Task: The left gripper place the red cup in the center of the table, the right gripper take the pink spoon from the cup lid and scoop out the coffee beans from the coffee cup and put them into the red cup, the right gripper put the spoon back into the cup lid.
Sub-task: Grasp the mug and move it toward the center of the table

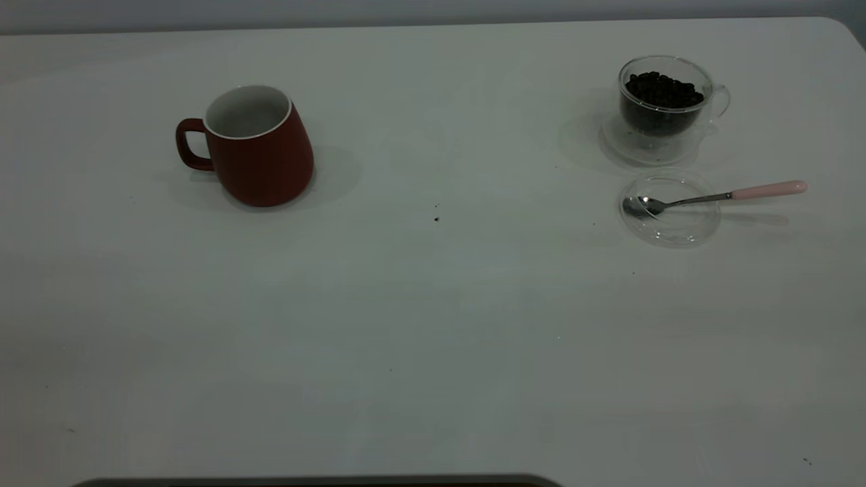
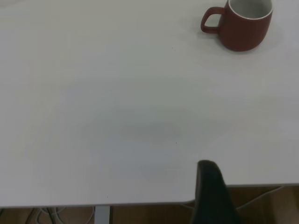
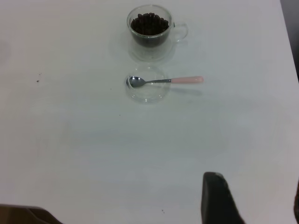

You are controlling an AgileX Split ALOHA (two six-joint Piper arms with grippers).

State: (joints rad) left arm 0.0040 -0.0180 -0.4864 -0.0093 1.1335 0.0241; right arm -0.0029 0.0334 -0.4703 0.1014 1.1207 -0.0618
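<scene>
One pink spoon (image 1: 717,198) lies lengthwise across the cup lid (image 1: 670,207), handle pointing away from the red cup (image 1: 254,145); the left gripper is open, the right part open.

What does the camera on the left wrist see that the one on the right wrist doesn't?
Only the left wrist view shows the red cup, standing upright and empty, with its handle sticking out to the side.

Only the right wrist view shows the coffee cup full of coffee beans on its saucer, and the pink spoon lying with its bowl in the cup lid and its handle sticking out past the rim.

Both show the bare white table and a dark piece of that arm's own fingers at the picture's edge.
</scene>
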